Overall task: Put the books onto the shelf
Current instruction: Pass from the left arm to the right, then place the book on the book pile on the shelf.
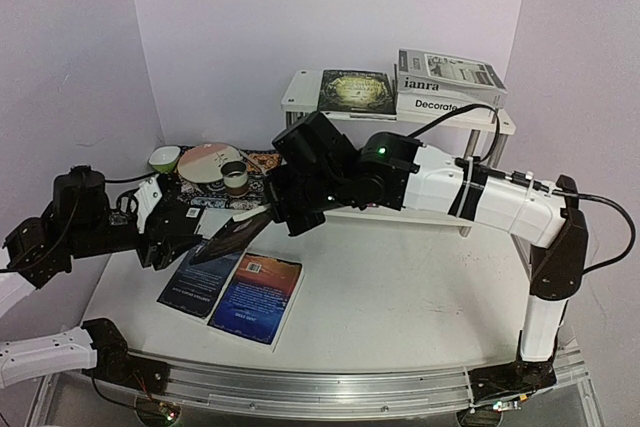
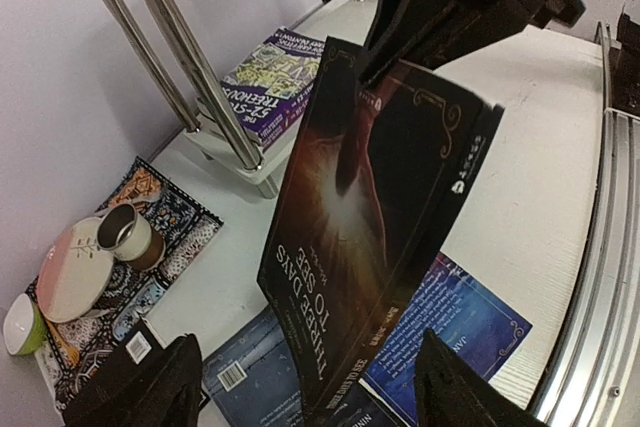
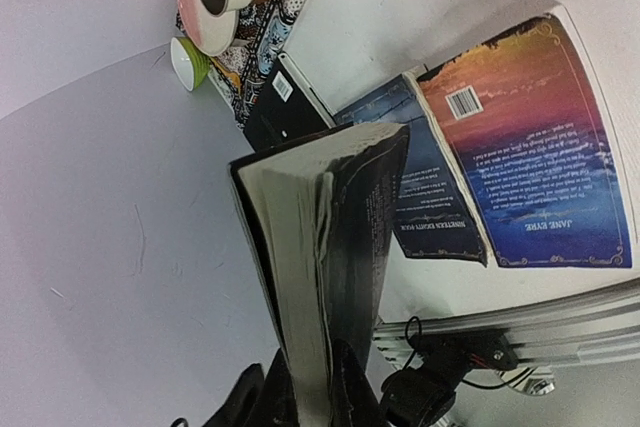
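A dark book titled "Three Days to See" point(image 2: 370, 207) hangs tilted above the table, with my right gripper point(image 3: 320, 392) shut on its top edge. My left gripper point(image 2: 310, 397) is open, its fingers point(image 2: 165, 387) standing wide on either side of the book's lower end without touching it. Two blue books point(image 1: 200, 282) point(image 1: 255, 297) lie flat on the table below. The shelf point(image 1: 300, 97) stands at the back and carries a dark green book point(image 1: 355, 90), "janra" point(image 1: 450, 72) and "Decorate" point(image 1: 440, 104) on top. A purple Treehouse paperback point(image 2: 275, 77) lies on its lower board.
A patterned placemat point(image 2: 175, 247) at the back left holds a plate point(image 2: 70, 272), a metal cup point(image 2: 125, 232) and a green bowl point(image 2: 20, 322). The shelf's chrome legs point(image 2: 180, 57) stand close to the right of the mat. A metal rail point(image 1: 330, 382) runs along the near edge.
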Motion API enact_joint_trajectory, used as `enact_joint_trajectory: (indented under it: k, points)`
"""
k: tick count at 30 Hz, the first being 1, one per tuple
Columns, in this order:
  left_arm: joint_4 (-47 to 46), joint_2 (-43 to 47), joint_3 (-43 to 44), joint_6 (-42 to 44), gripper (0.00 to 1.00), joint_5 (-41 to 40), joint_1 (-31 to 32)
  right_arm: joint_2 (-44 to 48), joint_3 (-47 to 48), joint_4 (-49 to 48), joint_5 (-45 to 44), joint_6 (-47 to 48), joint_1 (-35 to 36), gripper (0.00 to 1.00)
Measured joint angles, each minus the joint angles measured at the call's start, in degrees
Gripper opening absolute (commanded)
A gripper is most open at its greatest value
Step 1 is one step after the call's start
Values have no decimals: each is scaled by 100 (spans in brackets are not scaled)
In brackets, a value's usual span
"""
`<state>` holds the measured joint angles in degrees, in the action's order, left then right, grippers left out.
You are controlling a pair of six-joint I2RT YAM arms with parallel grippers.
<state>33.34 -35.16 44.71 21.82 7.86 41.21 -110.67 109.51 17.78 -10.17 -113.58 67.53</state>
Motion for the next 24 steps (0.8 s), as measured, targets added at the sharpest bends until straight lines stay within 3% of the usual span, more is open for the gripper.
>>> enact_joint_trajectory:
  k: [7, 12, 17, 24]
  points:
    - [-44, 417, 358, -868, 83, 98, 0, 0, 367, -160, -131, 979, 2, 0]
    - [-17, 431, 1032, -1379, 85, 15, 0, -232, 1722, -337, 33, 2361, 0, 0]
    - [107, 278, 1812, -1401, 89, -424, 0, -271, 2452, -717, 140, 3635, -15, 0]
    - [107, -267, 2706, -1438, 88, -708, 0, -240, 2343, -1176, -232, 5097, -114, 0]
